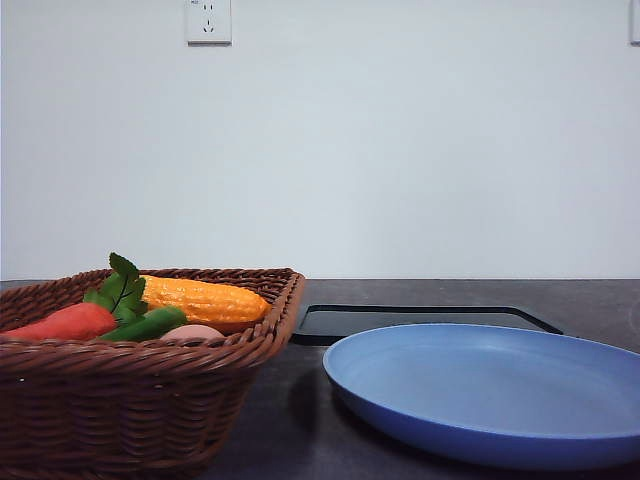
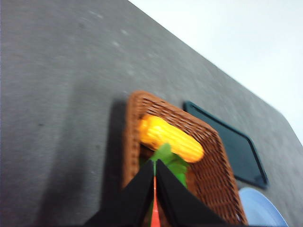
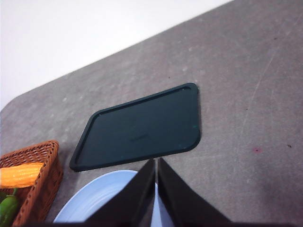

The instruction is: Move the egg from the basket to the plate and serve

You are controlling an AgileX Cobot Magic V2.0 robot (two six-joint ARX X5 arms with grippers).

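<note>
The egg [image 1: 192, 331] is a small pinkish dome that just shows over the near rim of the brown wicker basket [image 1: 140, 356] at the front left. The blue plate [image 1: 480, 390] lies empty to the basket's right. My left gripper [image 2: 155, 163] hangs shut in front of the basket [image 2: 213, 165], with nothing between its fingers. In the left wrist view the egg is hidden. My right gripper [image 3: 156, 161] is shut and empty, high on the near side of the plate [image 3: 94, 201].
In the basket also lie a yellow corn cob [image 1: 205, 300], an orange-red carrot [image 1: 62, 322] with green leaves and a green vegetable [image 1: 148, 325]. A flat black tray [image 1: 420, 320] lies behind the plate. Dark table runs to a white wall.
</note>
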